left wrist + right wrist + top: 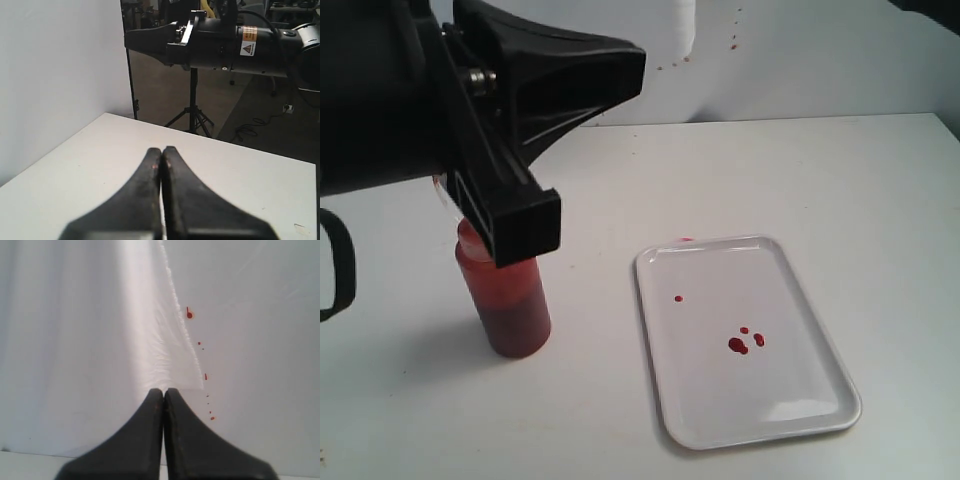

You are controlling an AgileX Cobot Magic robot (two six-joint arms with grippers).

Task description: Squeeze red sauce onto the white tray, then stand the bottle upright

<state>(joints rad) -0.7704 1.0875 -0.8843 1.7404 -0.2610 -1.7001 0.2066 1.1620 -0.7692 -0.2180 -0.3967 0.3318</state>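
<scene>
So: white table takes up most of the ext view, w/ a white backdrop standing behind its far edge; left arm, big and black, fills the upper-left corner close to the lens and covers the bottle's top, so cap and nozzle can't be seen; right arm shows in the left wrist view, held roughly level, well above the tabletop; white tray lies flat on the table right of centre, long side running away from the camera; bottle stands upright on the table just left of the tray, apart from it, w/ nothing seen gripping its body; its contents look darker red low down, lighter orange-red higher up; left gripper has both fingers pressed together tip to tip w/ nothing btwn them, pointing out over bare tabletop; right gripper is likewise pressed together and empty, facing the backdrop; red sauce sits as a small cluster of blobs near the tray's middle, plus a lone drop nearer its left rim and a faint red smear at the far rim; tiny red specks dot the backdrop in a rough line beside a fold in it.
</scene>
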